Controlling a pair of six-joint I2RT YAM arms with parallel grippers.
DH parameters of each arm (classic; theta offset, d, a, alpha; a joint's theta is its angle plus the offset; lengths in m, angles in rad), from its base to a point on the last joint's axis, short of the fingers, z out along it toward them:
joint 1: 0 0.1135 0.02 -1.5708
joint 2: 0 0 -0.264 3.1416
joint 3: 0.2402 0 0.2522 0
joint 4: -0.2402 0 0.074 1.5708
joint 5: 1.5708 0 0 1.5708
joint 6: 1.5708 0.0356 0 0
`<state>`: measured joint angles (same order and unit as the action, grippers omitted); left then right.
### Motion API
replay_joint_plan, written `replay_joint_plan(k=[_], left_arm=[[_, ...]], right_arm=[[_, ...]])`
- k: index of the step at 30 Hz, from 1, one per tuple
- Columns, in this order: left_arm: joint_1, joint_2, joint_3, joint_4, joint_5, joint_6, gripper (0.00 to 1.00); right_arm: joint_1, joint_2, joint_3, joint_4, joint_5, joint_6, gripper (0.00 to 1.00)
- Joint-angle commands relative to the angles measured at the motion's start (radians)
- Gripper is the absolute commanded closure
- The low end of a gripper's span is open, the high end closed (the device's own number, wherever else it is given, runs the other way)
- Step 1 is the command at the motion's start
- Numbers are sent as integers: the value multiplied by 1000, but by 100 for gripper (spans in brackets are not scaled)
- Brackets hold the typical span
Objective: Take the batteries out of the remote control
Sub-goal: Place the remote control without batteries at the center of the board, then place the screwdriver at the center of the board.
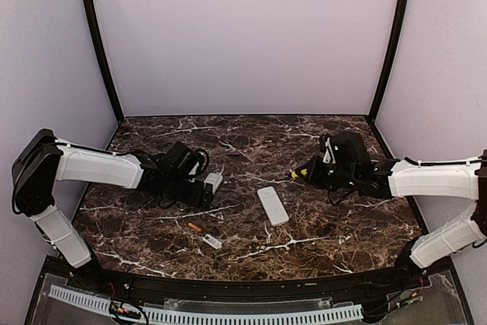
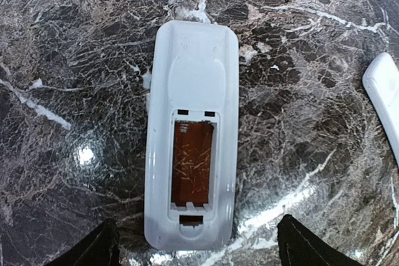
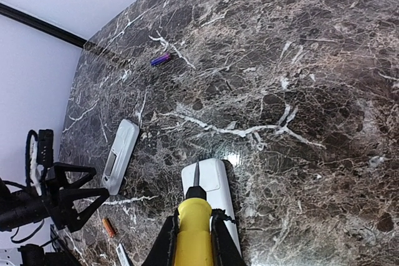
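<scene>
Plainly visible from the left wrist, the open remote lies back-up on the dark marble table, its smooth white shell bearing no lettering that can be read. Its battery bay is uncovered and looks brownish-orange and streaky inside; no cell lies in it. The left gripper is spread wide, one black finger on each side of the remote's near end, both clear of the plastic. One orange battery lies loose on the marble near the front edge, apart from both remotes, with a small white cover just beside it. A second remote lies near the middle of the table, between the two arms. The right gripper is pinched on the yellow-handled screwdriver, whose dark tip points over the far end of that second remote; contact cannot be told. A small purple cylinder lies farther back, well apart from everything else. Nothing on it can be read.
</scene>
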<state>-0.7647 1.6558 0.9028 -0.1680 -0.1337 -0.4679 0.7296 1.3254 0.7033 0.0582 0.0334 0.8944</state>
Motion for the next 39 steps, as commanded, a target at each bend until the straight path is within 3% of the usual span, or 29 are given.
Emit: replay_joint_plan(k=[1, 8, 13, 21, 23, 28, 39], left_arm=[[34, -146, 70, -111, 59, 38, 10], [215, -227, 248, -259, 271, 152, 7], [336, -261, 317, -231, 300, 184, 7], [379, -240, 321, -199, 253, 254, 7], [382, -250, 308, -188, 261, 238, 7], [389, -225, 361, -267, 303, 240, 7], [392, -200, 304, -177, 286, 261, 9]], right_arm=[[-40, -40, -45, 36, -12, 14, 100], [-87, -38, -100, 59, 0, 47, 100], [-88, -4, -133, 116, 47, 74, 100], [-87, 90, -143, 171, 64, 94, 96], [-87, 77, -153, 158, 85, 88, 89], [-87, -17, -207, 126, 168, 56, 53], [-90, -159, -205, 69, 236, -99, 17]])
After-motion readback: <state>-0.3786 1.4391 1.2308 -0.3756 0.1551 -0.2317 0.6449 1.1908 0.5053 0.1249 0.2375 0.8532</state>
